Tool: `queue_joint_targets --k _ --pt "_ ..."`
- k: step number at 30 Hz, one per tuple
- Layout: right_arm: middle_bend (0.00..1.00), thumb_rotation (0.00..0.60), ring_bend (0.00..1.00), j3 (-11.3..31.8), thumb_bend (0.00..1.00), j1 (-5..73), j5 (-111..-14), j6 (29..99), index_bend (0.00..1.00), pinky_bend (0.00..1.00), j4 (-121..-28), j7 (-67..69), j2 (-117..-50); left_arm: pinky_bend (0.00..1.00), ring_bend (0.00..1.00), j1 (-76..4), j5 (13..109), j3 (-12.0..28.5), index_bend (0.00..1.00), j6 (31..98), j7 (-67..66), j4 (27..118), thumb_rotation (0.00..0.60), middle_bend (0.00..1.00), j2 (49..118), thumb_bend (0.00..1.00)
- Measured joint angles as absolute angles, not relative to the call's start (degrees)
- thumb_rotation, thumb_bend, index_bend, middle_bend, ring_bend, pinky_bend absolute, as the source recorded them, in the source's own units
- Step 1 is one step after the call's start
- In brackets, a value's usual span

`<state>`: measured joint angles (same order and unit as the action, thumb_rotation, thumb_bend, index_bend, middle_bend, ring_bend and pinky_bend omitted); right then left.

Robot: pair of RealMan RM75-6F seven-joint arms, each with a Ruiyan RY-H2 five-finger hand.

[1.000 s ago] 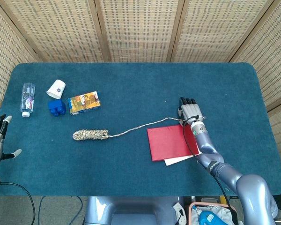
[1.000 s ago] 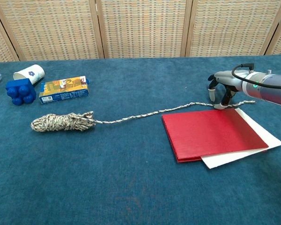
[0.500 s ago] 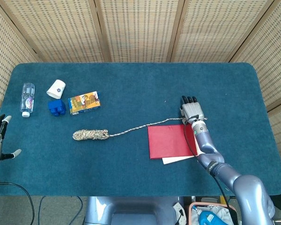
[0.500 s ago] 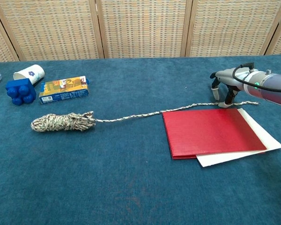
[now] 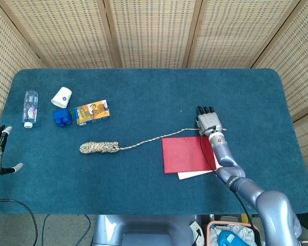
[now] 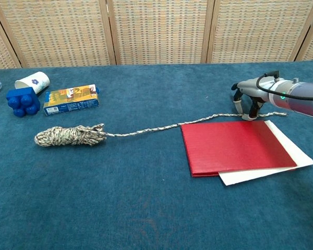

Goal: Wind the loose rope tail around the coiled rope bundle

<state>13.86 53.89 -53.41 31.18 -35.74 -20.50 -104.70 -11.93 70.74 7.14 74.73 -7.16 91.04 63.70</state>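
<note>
Fingers of right hand shifted slightly left along rope tail.

Wide bare cloth seen in front of rope bundle and between it and red sheet. Way behind bundle blocked by box, blue block, cup.
</note>
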Motion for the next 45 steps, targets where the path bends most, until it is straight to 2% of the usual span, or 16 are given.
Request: queue_joint_targets --k 7,17,25,36,45 --pt "0.00 0.600 0.00 14.4 0.39 53.9 -52.2 30.8 0.55 0.00 -36.1 -21.6 -104.5 0.00 0.00 -12.0 70.6 7.2 0.00 74.6 -6.9 91.0 0.600 0.00 63.6 0.00" --pt "0.00 0.600 0.00 14.6 0.43 54.0 -51.6 30.0 0.59 0.00 -36.7 -21.5 -104.3 0.00 0.00 -12.0 70.6 7.1 0.00 74.5 -6.8 90.9 0.600 0.00 63.6 0.00" --pt "0.00 0.600 0.00 14.7 0.46 53.8 -52.0 30.9 0.66 0.00 -37.5 -20.7 -104.1 0.00 0.00 -12.0 70.6 7.1 0.00 74.4 -6.7 90.9 0.600 0.00 63.6 0.00" --pt "0.00 0.600 0.00 14.5 0.47 51.8 -56.9 36.0 0.69 0.00 -41.2 -15.3 -102.6 0.00 0.00 -12.2 70.9 6.8 0.00 73.9 -6.5 91.1 0.600 0.00 63.5 0.00" --pt "0.00 0.600 0.00 11.8 0.47 48.6 -65.2 45.0 0.69 0.00 -48.2 -12.5 -98.4 0.00 0.00 -14.0 72.8 6.3 0.00 71.1 -6.2 90.2 0.600 0.00 63.2 0.00"
